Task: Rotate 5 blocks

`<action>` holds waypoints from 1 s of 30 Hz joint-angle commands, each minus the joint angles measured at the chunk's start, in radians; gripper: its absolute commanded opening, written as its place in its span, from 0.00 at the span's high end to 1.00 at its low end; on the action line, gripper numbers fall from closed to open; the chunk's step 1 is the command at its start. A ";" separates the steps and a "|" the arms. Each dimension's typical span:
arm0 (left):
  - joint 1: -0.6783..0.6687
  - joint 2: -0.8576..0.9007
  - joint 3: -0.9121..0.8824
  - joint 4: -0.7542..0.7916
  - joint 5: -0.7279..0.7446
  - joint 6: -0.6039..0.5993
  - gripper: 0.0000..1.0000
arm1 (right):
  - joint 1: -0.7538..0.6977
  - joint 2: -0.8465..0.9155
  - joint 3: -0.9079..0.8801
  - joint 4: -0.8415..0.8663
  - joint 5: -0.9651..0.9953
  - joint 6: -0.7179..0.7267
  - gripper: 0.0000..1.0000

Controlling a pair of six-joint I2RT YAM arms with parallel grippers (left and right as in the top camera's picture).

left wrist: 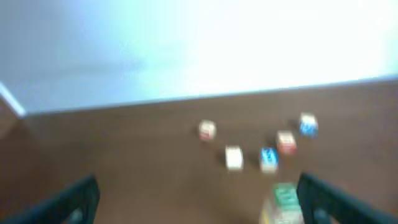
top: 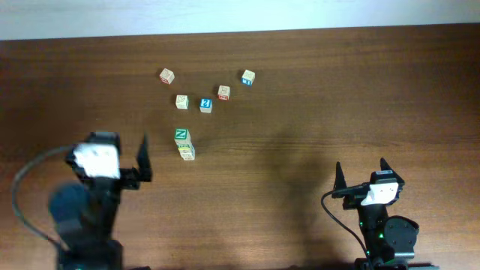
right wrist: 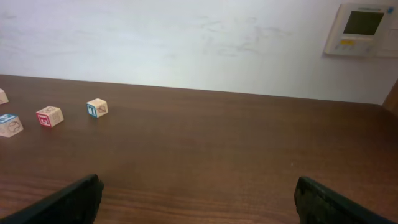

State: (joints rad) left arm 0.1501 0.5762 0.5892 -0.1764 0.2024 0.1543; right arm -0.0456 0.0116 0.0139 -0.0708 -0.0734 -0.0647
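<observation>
Several small wooden blocks lie on the far half of the brown table [top: 315, 105]. A red-faced block [top: 223, 92], a tan block [top: 181, 101] and another tan block with reddish marks [top: 166, 76] lie apart. A green-lettered block [top: 181, 135] touches a yellow-green one [top: 186, 151] just nearer. My left gripper [top: 120, 144] is open and empty, left of that pair. In the blurred left wrist view the green block [left wrist: 286, 196] sits just inside the right finger [left wrist: 336, 202]. My right gripper [top: 361, 171] is open and empty at the near right, far from the blocks.
Two blue-faced cubes [top: 205, 104] [top: 247, 76] lie among the blocks. The right wrist view shows the red-faced block [right wrist: 50, 116] and a blue-faced cube [right wrist: 97, 107] far left. A white wall with a wall panel [right wrist: 362, 29] stands behind the table's far edge.
</observation>
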 commanded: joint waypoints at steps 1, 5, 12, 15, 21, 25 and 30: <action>-0.053 -0.213 -0.278 0.210 -0.017 0.162 0.00 | -0.006 -0.008 -0.008 -0.001 -0.009 -0.006 0.02; -0.067 -0.431 -0.493 0.277 -0.096 0.150 0.01 | -0.006 -0.008 -0.008 -0.001 -0.009 -0.006 0.02; -0.103 -0.572 -0.581 0.093 -0.199 0.146 0.01 | -0.006 -0.008 -0.008 -0.001 -0.009 -0.006 0.02; -0.102 -0.570 -0.581 0.093 -0.199 0.146 0.01 | -0.006 -0.008 -0.008 -0.001 -0.009 -0.006 0.02; -0.102 -0.570 -0.581 0.093 -0.199 0.146 0.01 | -0.006 -0.008 -0.008 -0.001 -0.009 -0.006 0.02; -0.102 -0.570 -0.581 0.093 -0.200 0.146 0.01 | -0.006 -0.008 -0.008 -0.001 -0.009 -0.006 0.02; -0.102 -0.570 -0.581 0.093 -0.199 0.146 0.01 | -0.006 -0.008 -0.008 -0.001 -0.009 -0.006 0.02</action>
State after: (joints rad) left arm 0.0525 0.0166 0.0105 -0.0746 0.0177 0.2924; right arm -0.0460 0.0101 0.0139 -0.0715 -0.0738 -0.0643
